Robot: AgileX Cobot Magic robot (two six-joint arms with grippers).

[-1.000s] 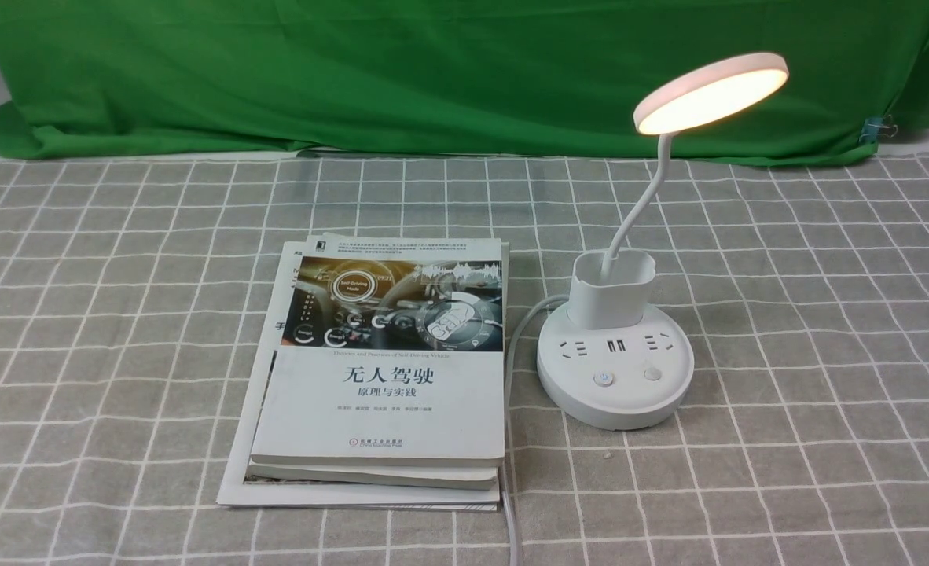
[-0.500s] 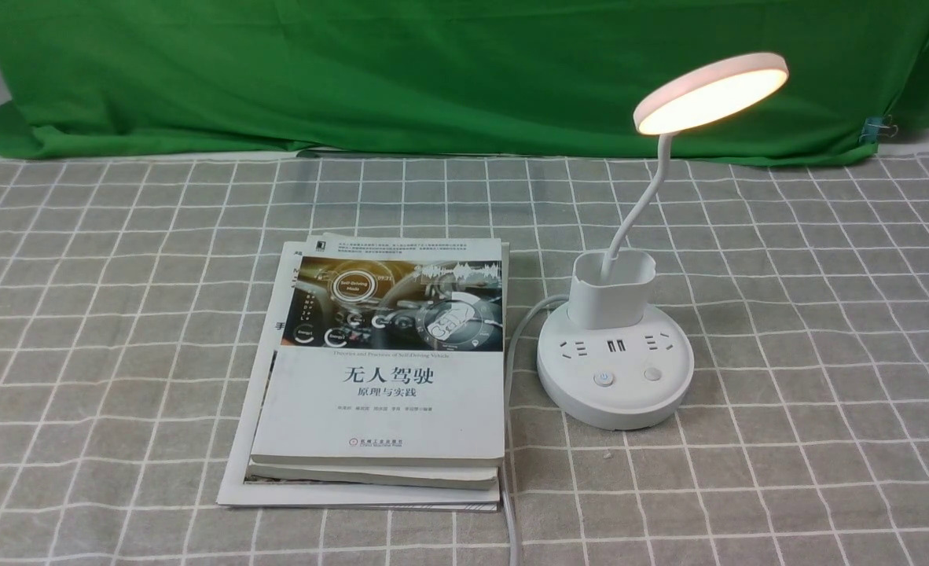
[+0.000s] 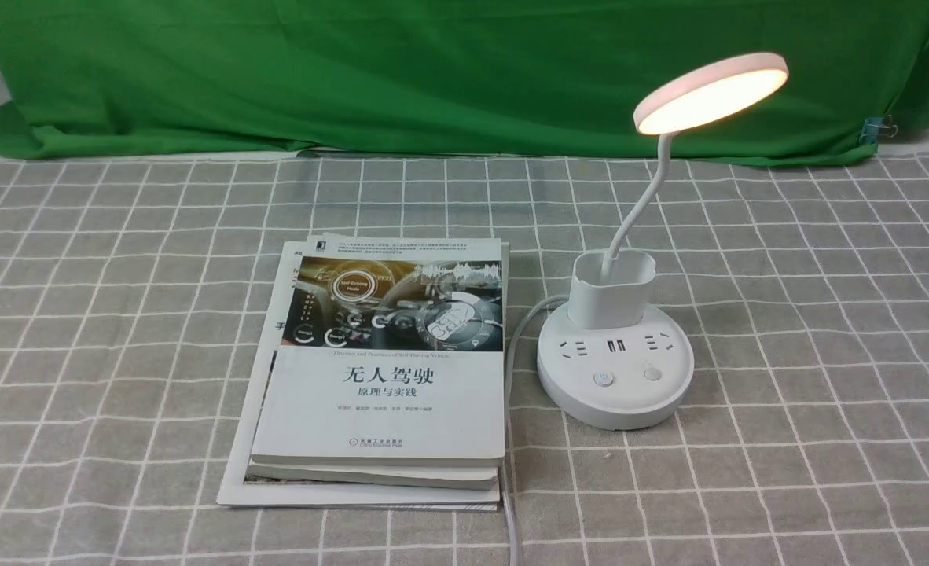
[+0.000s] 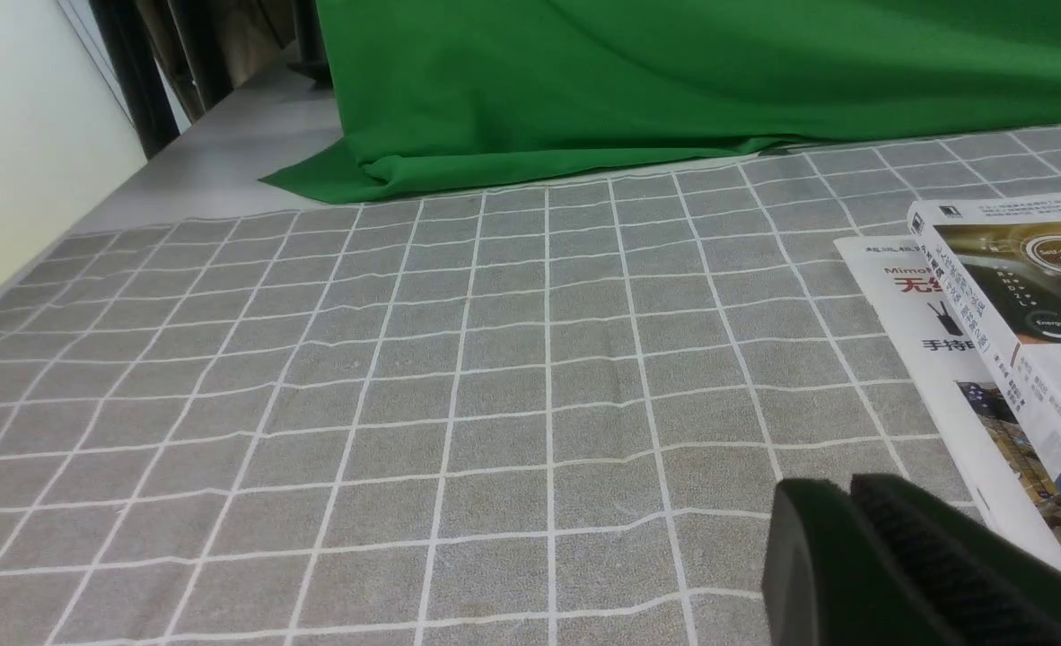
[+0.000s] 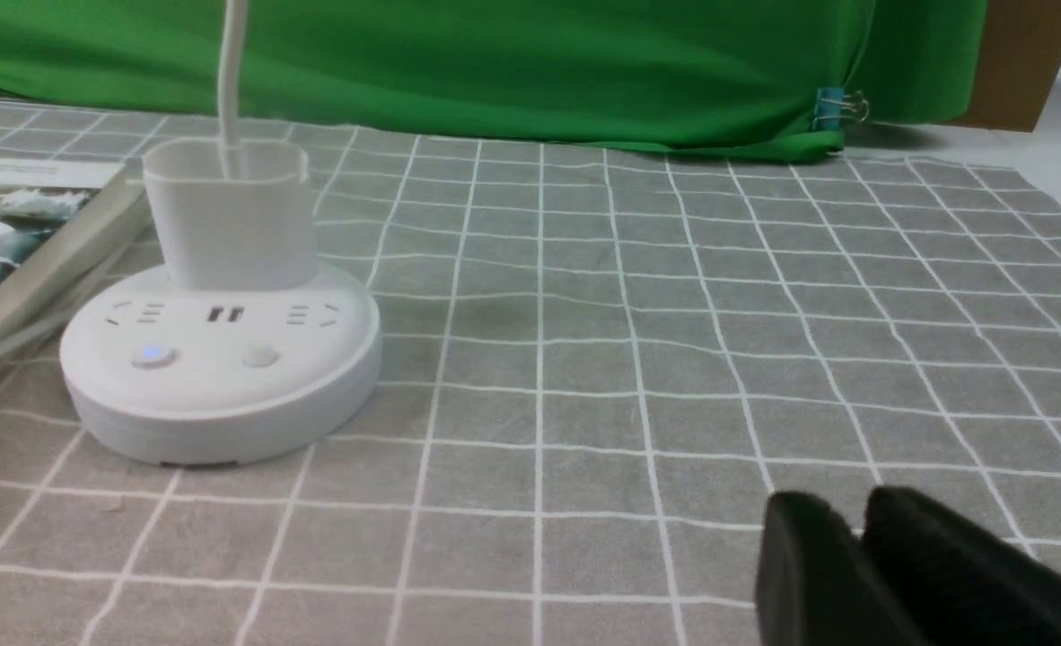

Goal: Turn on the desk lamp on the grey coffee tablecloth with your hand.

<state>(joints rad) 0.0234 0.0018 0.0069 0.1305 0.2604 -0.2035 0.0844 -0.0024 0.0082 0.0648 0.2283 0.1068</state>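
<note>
The white desk lamp [image 3: 614,377] stands on the grey coffee tablecloth [image 3: 826,314], right of centre. Its disc head [image 3: 712,90] glows warm white, and the left button [image 5: 153,356] on the round base [image 5: 221,377] shows a blue light. Neither arm appears in the front view. My right gripper [image 5: 854,507], the hand, hovers low over the cloth well to the right of the lamp base and apart from it, fingers partly open and holding nothing. My left gripper [image 4: 849,489] is shut and empty over the cloth, left of the books.
A stack of books [image 3: 386,369] lies just left of the lamp, with the lamp's white cable [image 3: 512,354] running between them toward the front edge. A green cloth [image 3: 433,71] hangs along the back, with a blue clip [image 3: 877,126] at its right end.
</note>
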